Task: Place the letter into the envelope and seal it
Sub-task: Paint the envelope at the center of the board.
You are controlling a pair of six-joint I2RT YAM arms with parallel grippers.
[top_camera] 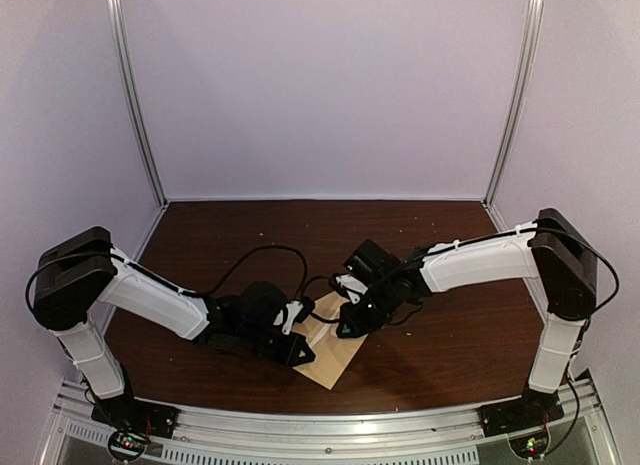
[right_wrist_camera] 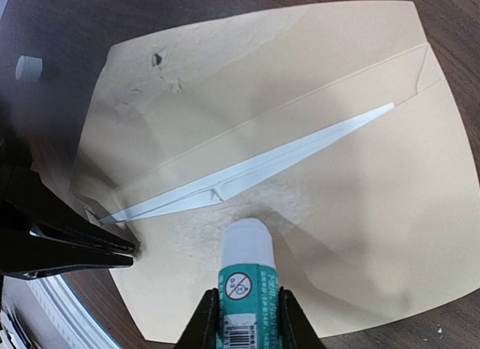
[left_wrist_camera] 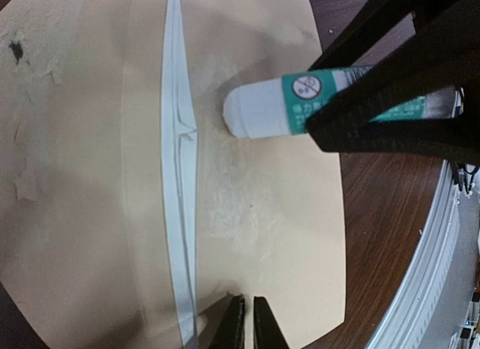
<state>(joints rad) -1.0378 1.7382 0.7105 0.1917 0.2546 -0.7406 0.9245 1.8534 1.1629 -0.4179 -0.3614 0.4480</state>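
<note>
The dark wooden table point(top_camera: 450, 355) carries everything. On it, at about 6 o'clock from its centre, the tan envelope point(top_camera: 335, 363) lies flat between the two arms. Its flap is open, and the letter point(right_wrist_camera: 262, 165) is already inside, showing only as a thin white sliver along the mouth. The left gripper point(left_wrist_camera: 247, 323) has its jaws together at the envelope's edge, though I cannot tell whether it pinches the paper or only presses on it. The right gripper point(right_wrist_camera: 247, 315) is clamped around a glue stick point(right_wrist_camera: 246, 278), whose white tip rests on a pale smeared patch just below the mouth. The envelope looks light, thin and likely to slide on the smooth wood, so it probably needs pinning at a dry corner. The flap should fold easily and is best taken near its straight outer edge, away from the tacky patch. The letter looks softer and easier to crease. The top view gives the arms' layout, but the grippers hide the mouth. The left wrist view shows the glue tip touching the paper. The right wrist view shows the scuffed spots on the flap at 11 o'clock, the left jaws at 8 o'clock, and a small pale round thing point(right_wrist_camera: 30, 67) on the wood at 10 o'clock, possibly a cap.
</note>
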